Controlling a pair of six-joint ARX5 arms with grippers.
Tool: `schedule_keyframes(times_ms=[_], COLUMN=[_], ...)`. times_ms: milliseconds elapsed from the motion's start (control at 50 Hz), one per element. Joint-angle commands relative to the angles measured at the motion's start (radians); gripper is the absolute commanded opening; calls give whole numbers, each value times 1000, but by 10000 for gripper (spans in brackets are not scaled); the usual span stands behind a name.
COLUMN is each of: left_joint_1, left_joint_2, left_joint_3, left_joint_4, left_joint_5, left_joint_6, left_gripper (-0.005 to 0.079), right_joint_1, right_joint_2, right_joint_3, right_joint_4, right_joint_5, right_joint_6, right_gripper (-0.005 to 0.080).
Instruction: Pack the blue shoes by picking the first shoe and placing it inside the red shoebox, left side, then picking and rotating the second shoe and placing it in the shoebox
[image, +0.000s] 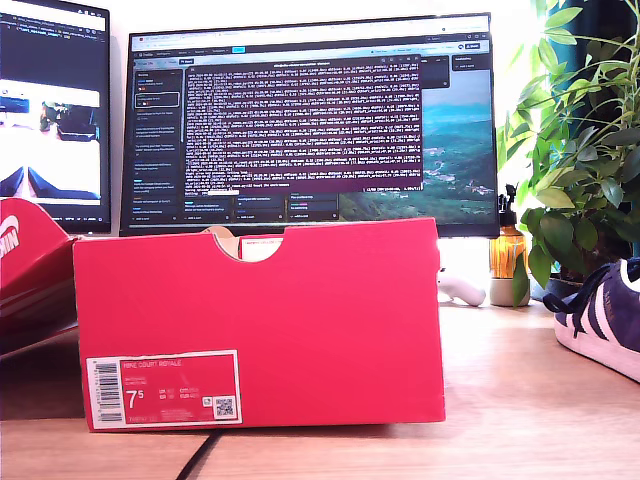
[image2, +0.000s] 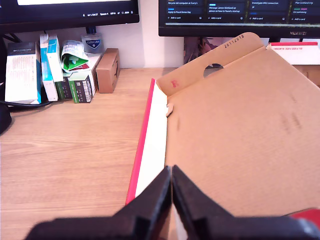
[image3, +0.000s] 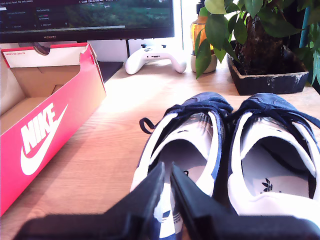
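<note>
The big bright-red cardboard shoebox fills the desk's middle. At its three o'clock in the exterior view sits one of two navy suede sneakers. My second gripper hangs above them, jaws together; my first gripper, also closed, hovers over the box.

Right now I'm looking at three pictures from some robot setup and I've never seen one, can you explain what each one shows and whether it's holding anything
This is a desk with two robot arms, each ending in a pincer with a small camera on it.

One picture is taken from a fixed camera on the desk. It faces the red shoebox head on, with a blue shoe at that picture's right edge and monitors behind.

The other two look along the arms. My first pincer hangs over the open shoebox, whose cardboard inside is bare. My second pincer is just above the pair of blue shoes, with a potted plant and a white game controller beyond.

Both pincers are shut and hold nothing. No shoe is packed yet.
</note>
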Motion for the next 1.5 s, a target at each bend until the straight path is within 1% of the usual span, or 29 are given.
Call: schedule_keyframes(times_ms=[0, 240, 340, 400, 440, 480, 500, 540, 600, 660, 700, 760, 800, 900, 980, 1060, 1080, 1100, 1120, 1160, 1180, 1200, 1220, 1260, 1280, 1300, 1320, 1360, 1480], left_joint_1=[-5, -5, -5, -5, -5, -5, -6, -7, -10, -14, -16, -20, -22, -28, -29, -29, -29, -29, -29, -29, -29, -29, -29, -29, -29, -30, -31, -35, -62], left_joint_2=[-8, -8, -8, -8, -8, -8, -8, -8, -8, -8, -8, -8, -8, -5, 27, 77, 93, 109, 123, 164, 182, 200, 217, 257, 278, 298, 314, 354, 461], left_joint_3=[-36, -36, -36, -36, -33, -26, -19, -5, 21, 52, 78, 124, 159, 249, 325, 400, 420, 438, 453, 490, 505, 519, 533, 562, 576, 589, 599, 623, 666], left_joint_4=[2, 2, 8, 30, 43, 50, 50, 51, 54, 54, 54, 54, 53, 36, -45, -175, -213, -249, -278, -346, -372, -396, -420, -466, -489, -510, -527, -568, -661], left_joint_5=[5, 6, 24, 41, 65, 90, 104, 125, 150, 166, 176, 209, 230, 296, 363, 428, 444, 458, 471, 494, 505, 512, 515, 518, 518, 518, 518, 518, 508], left_joint_6=[-6, -8, -58, -67, -67, -66, -67, -67, -69, -85, -119, -147, -161, -156, -85, -16, 30, 30, 87, 104, 184, 184, 254, 270, 358, 358, 431, 511, 677], left_gripper=[-14, -14, -14, -14, -14, -14, -14, -14, -17, -17, -18, -19, -19, -19, -19, -19, -19, -19, -19, -19, -19, -19, -19, -19, -19, -19, -19, -19, -19], right_joint_1=[4, 4, 4, 4, 4, 4, 4, 4, 4, 4, 4, 4, 4, 4, 4, 4, 4, 4, 4, 4, 4, 4, 4, 4, 4, 4, 4, 4, 4], right_joint_2=[-7, -7, -7, -7, -7, -7, -7, -7, -7, -7, -7, -6, -6, -6, 0, 11, 14, 18, 21, 30, 35, 40, 44, 55, 61, 69, 76, 95, 169], right_joint_3=[-17, -17, -17, -17, -17, -17, -17, -17, -17, -17, -16, -10, -4, 10, 22, 32, 33, 34, 35, 39, 42, 45, 48, 57, 63, 68, 74, 90, 156], right_joint_4=[8, 9, 9, 21, 47, 67, 74, 89, 119, 150, 166, 167, 160, 123, 72, 27, 21, 16, 14, 14, 14, 14, 14, 14, 14, 14, 14, 13, -21], right_joint_5=[1, 0, -2, -4, -9, -32, -43, -61, -89, -99, -107, -117, -142, -203, -213, -212, -213, -213, -213, -214, -214, -214, -214, -214, -214, -214, -214, -214, -214], right_joint_6=[2, 3, 16, 57, 98, 208, 214, 328, 409, 499, 562, 651, 681, 685, 687, 705, 716, 721, 734, 735, 735, 734, 734, 734, 734, 734, 735, 735, 725], right_gripper=[-13, -13, -13, -13, -13, -13, -13, -13, -13, -13, -13, -13, -13, -13, -13, -13, -13, -13, -13, -13, -13, -13, -13, -13, -13, -12, -12, -12, -12])
